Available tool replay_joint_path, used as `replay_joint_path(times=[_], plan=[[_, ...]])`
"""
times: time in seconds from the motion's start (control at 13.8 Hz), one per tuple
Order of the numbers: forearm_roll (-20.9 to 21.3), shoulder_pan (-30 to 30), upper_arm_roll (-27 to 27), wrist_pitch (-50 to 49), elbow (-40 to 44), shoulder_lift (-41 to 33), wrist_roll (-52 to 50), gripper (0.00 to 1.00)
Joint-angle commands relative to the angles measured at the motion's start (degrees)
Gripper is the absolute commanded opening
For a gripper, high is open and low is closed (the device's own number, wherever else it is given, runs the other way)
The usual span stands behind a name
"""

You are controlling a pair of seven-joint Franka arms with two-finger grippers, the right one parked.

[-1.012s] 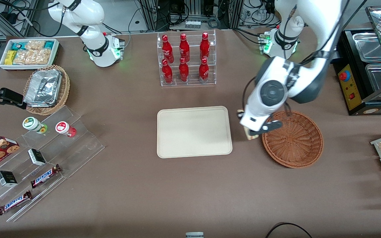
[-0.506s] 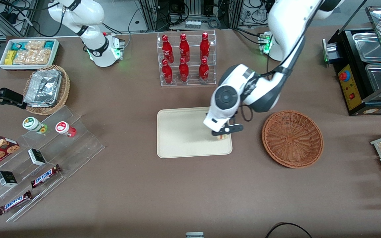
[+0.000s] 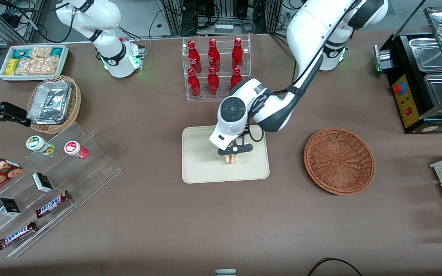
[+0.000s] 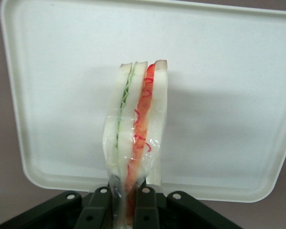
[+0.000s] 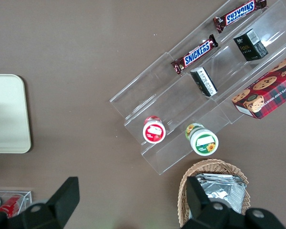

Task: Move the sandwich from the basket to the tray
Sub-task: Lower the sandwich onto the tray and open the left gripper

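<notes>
Two chocolate bars on the clear stepped rack read "SNICKERS": both on the lowest step. Both [image 5: 197, 51] [image 5: 240, 12] read the same in the right wrist view. The red bottles' [image 3: 213, 55] white script is too small to read.

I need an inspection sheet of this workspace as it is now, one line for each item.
Surface: brown table.
Job's things: sandwich held above tray; basket holds nothing.
Clutter: rack of red bottles, wicker basket of foil trays, Snickers bars.
Gripper: gripper over the tray, fingers shut on the sandwich.
Cables: black cable at the table edge nearest the camera.
Surroundings: food warmer.
</notes>
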Motion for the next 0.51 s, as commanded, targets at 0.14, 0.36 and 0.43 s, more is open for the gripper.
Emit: replay_joint_path(times=[0.14,0.36,0.43], plan=[[6.2,-1.8,0.8,1.8,3.9,3.6,-3.9,0.00],[6.4,-1.8,0.8,1.9,4.8,5.0,-4.2,0.00],[6.4,-1.9,0.8,1.9,4.9,5.1,-4.2,0.00]])
